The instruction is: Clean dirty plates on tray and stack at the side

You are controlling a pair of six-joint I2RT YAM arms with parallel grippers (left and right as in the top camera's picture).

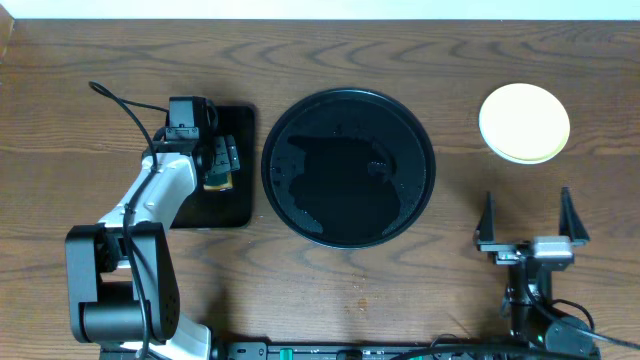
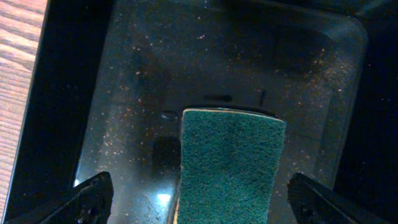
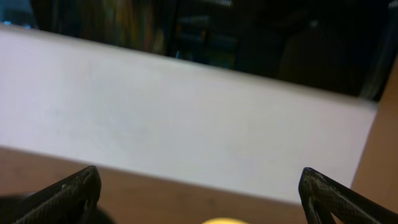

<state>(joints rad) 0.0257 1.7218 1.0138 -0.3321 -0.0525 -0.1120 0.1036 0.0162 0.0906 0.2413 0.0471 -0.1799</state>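
The left claw stands wide open over a green scouring sponge, one black finger on each side of it, and clamps nothing. The right claw is spread open too and carries nothing, its tips pointing toward the far edge of the brown wood-grain table.

The pale yellow, round, shallow plastic plate lies flat on the table at the far right, well apart from the large round glossy black tray and just beyond the right claw. From overhead its upper face looks even in colour. A thin greenish edge shows beneath its near rim; how many plates lie under it I cannot tell. The right wrist view catches only a blurred yellow sliver of it at the bottom edge.

The round tray sits mid-table, its floor glistening with wet patches and small droplets. Just beside it on the left lies a smaller rectangular black tray. The sponge rests in it, scouring side up, on a wet floor dotted with fine brownish specks.

The left arm reaches forward and rightward from its base at the near left, wrist bent down over the rectangular tray. The right arm is drawn in near the front edge, its claw pointing level across the table.
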